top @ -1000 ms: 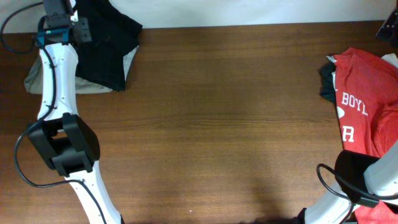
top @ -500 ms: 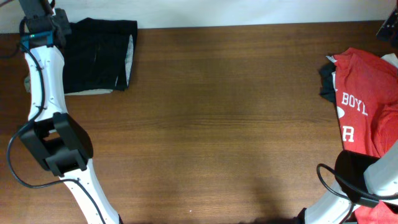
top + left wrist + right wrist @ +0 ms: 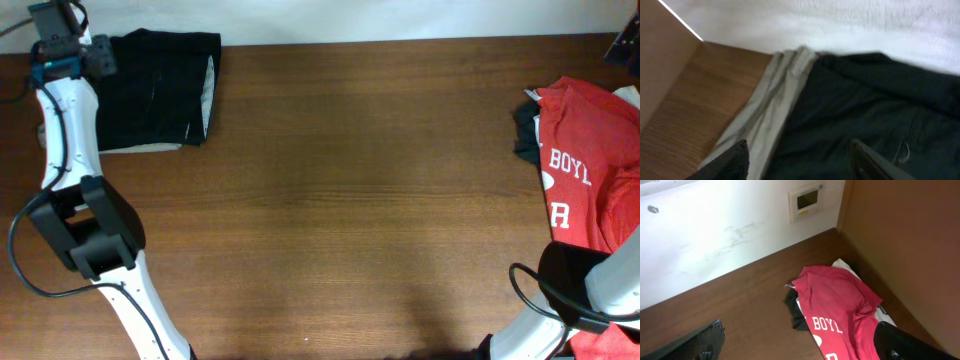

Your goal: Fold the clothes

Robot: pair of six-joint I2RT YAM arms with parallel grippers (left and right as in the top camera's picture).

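Dark wooden table [image 3: 350,200], far-left corner: hovers, left gripper [image 3: 799,149] spread and empty, at edge of black shorts [image 3: 155,90] stacked on khaki trousers [image 3: 760,120]. Risks snagging that fold if withdrawn low; leaves red T-shirt [image 3: 585,140] heaped far right.

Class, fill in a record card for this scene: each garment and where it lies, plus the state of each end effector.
black shorts: flat, far left corner of table, over khaki trousers
khaki trousers: beneath shorts, edge showing
red T-shirt: crumpled, right edge, white lettering
left end effector: open, empty, over shorts
right end effector: open, empty, facing T-shirt
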